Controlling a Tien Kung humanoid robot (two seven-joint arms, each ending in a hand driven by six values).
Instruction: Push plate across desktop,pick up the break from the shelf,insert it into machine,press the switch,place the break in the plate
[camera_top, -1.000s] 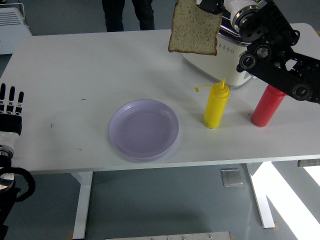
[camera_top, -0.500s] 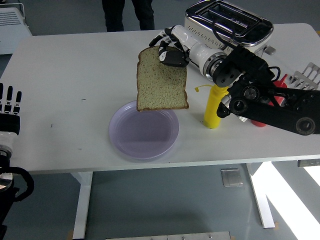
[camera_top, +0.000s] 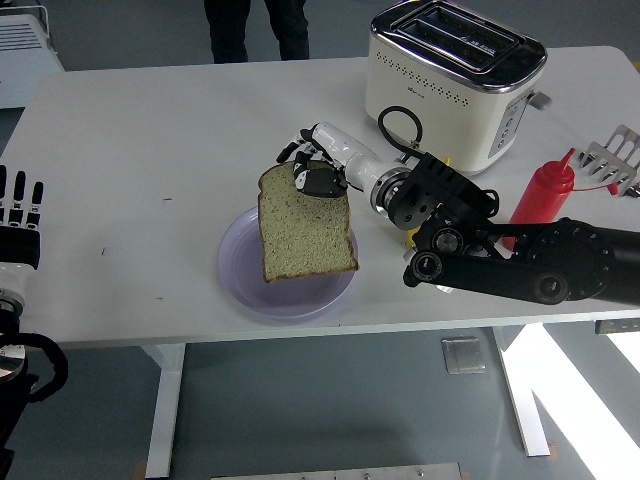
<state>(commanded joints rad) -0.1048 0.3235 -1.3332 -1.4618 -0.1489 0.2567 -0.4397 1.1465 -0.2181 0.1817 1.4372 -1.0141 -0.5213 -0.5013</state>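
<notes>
A slice of brown bread (camera_top: 305, 228) hangs upright just over the lilac plate (camera_top: 240, 275) near the table's front edge. My right hand (camera_top: 312, 172) is shut on the bread's top edge, with the black forearm reaching in from the right. The cream toaster (camera_top: 455, 80) stands at the back right with both slots empty. My left hand (camera_top: 20, 215) rests at the left edge of the picture, fingers straight and holding nothing.
A red sauce bottle (camera_top: 540, 195) stands right of my right arm. A yellow bottle is mostly hidden behind the arm. A metal rack (camera_top: 615, 155) shows at the right edge. A person's legs (camera_top: 255, 28) stand at the table's far side.
My right hand has carried the bread down and to the left, from high beside the toaster to just over the plate. The left hand has not moved.
</notes>
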